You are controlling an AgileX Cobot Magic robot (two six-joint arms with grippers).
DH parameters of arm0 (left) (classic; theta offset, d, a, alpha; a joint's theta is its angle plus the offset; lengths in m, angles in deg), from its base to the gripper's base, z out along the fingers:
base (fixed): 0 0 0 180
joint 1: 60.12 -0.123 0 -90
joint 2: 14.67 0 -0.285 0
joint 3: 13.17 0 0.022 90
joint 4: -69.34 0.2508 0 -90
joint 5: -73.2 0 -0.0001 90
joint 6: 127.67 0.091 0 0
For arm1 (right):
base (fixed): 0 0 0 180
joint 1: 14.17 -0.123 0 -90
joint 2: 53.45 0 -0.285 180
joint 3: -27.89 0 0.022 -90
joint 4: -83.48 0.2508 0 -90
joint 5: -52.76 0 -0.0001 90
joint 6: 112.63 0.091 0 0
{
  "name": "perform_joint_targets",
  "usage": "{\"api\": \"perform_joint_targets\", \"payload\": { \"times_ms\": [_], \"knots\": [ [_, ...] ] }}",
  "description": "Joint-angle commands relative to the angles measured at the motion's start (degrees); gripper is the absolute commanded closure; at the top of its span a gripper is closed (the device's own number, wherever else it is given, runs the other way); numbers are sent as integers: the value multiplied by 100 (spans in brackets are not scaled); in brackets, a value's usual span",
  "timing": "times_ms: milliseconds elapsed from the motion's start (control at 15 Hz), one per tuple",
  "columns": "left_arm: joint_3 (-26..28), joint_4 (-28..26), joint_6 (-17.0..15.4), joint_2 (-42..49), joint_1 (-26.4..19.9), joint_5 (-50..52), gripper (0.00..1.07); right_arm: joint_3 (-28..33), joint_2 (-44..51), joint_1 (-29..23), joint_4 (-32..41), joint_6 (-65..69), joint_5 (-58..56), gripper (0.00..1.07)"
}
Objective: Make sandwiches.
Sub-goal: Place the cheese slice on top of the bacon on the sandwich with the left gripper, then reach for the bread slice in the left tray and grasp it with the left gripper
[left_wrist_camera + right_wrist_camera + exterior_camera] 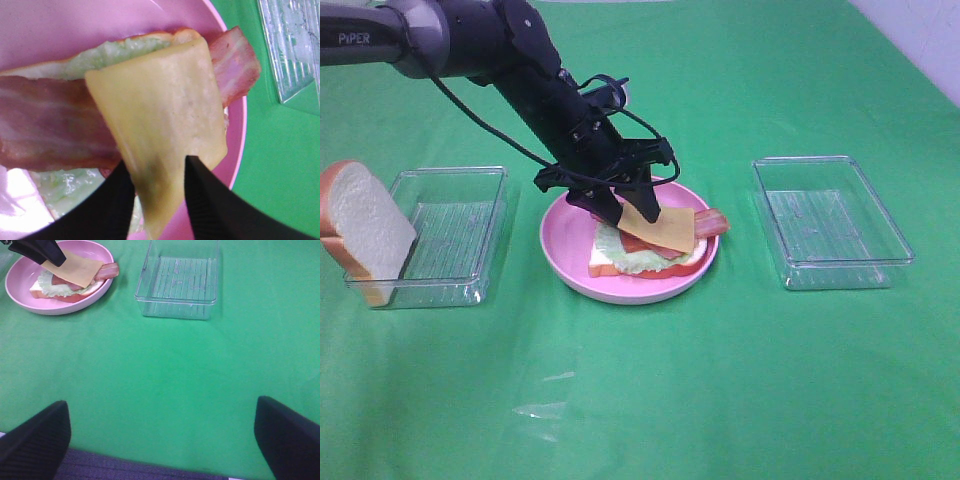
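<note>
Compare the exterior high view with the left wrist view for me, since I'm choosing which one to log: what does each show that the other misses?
Only the exterior high view shows the spare white bread slice leaning in the clear plastic tray on the left, and part of the left arm.

Only the left wrist view shows, close up, the left gripper with its black fingers pinching the cheese edge.

Both show the yellow cheese slice, reddish bacon strip, pale green lettuce, round pink plate and the clear tray on the right.

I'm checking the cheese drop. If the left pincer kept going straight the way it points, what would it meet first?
Probably the bacon on the sandwich, with the pink plate beneath. The left pincer angles down at it, gripping the cheese slice; exact depth is unclear.
</note>
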Motion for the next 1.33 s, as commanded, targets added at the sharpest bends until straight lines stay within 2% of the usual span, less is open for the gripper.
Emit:
{"api": "perform_joint_targets", "payload": {
  "times_ms": [67,133,267,333,400,600,667,733,800,867,1000,1133,1333],
  "knots": [
    [143,321,-34,229,23,-355,14,17,178,40,11,63,17,12],
    [281,647,-115,298,23,-653,4,17,178,40,11,63,17,12],
    [625,1272,-350,447,23,-1232,4,17,178,40,11,63,17,12],
    [917,1570,-602,521,23,-1742,4,17,178,40,11,63,17,12],
    [1077,1650,-659,579,6,-1988,4,17,178,40,11,63,17,12],
    [1089,1805,-659,1014,6,-1971,4,17,178,40,11,63,17,12],
    [1020,2108,-659,1255,6,-1971,5,17,178,40,11,63,17,12],
    [842,2590,-722,1616,6,-1971,5,17,178,40,11,63,17,12],
    [533,3220,-940,2034,-97,-1971,5,17,178,40,11,63,17,12],
    [-11,3696,-1054,2555,-350,-1971,5,17,178,40,6,63,17,12],
    [-791,3696,-1054,3117,-991,-1971,5,17,178,40,11,63,17,12],
    [-1398,3564,-1054,3254,-1599,-1971,5,17,178,40,11,63,17,12],
    [-1942,3512,-1014,3077,-1982,-1971,5,17,178,40,11,63,17,12]
  ]
}}
